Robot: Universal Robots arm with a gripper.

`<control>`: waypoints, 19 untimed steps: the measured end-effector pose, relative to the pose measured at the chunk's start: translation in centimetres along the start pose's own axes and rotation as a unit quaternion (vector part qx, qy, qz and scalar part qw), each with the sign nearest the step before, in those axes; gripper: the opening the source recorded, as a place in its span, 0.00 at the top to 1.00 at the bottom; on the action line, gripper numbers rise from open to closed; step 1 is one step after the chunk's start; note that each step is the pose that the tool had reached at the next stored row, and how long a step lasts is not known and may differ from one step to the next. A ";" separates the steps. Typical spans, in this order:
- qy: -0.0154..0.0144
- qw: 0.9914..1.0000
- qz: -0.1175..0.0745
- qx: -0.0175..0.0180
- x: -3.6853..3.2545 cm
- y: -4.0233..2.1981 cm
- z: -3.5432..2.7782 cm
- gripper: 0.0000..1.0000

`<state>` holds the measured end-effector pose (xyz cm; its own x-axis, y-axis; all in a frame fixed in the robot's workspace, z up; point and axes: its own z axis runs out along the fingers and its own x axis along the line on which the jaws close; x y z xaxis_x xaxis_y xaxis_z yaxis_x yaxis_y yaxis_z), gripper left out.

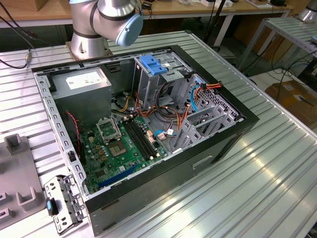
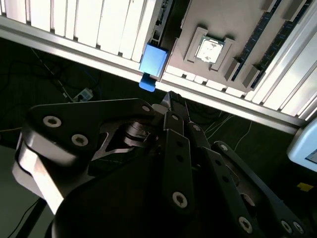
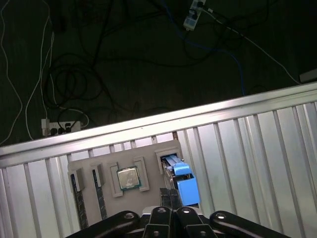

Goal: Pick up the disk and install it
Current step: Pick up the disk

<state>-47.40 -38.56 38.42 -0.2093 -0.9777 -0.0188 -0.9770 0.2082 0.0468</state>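
1. Bright blue plastic frames the dark rectangular disk (image 3: 184,184), which stands on edge in a slot of the flat grey parts tray (image 3: 148,151), beside a square silver processor chip (image 3: 128,178).
2. The black gripper (image 3: 168,193) has its fingers pressed together, holding nothing. In both wrist views the disk lies just past their tips, apart from them.
3. In the exterior view, the open black computer case (image 1: 148,193) sits mid-frame on the ribbed aluminium table (image 1: 257,188).

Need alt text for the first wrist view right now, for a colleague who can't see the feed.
The gripper, fingers shut and empty, hovers near the disk, which sits in a slot of a grey fixture tray. The tray also holds a processor chip and lies on a ribbed metal table, with dark floor and loose cables beyond.
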 end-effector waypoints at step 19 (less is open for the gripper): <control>0.004 0.995 -0.096 -0.002 0.00 0.00 0.00 0.89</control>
<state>-47.40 -38.56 38.41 -0.0186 -0.9997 -0.0188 -0.9987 0.0177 0.0468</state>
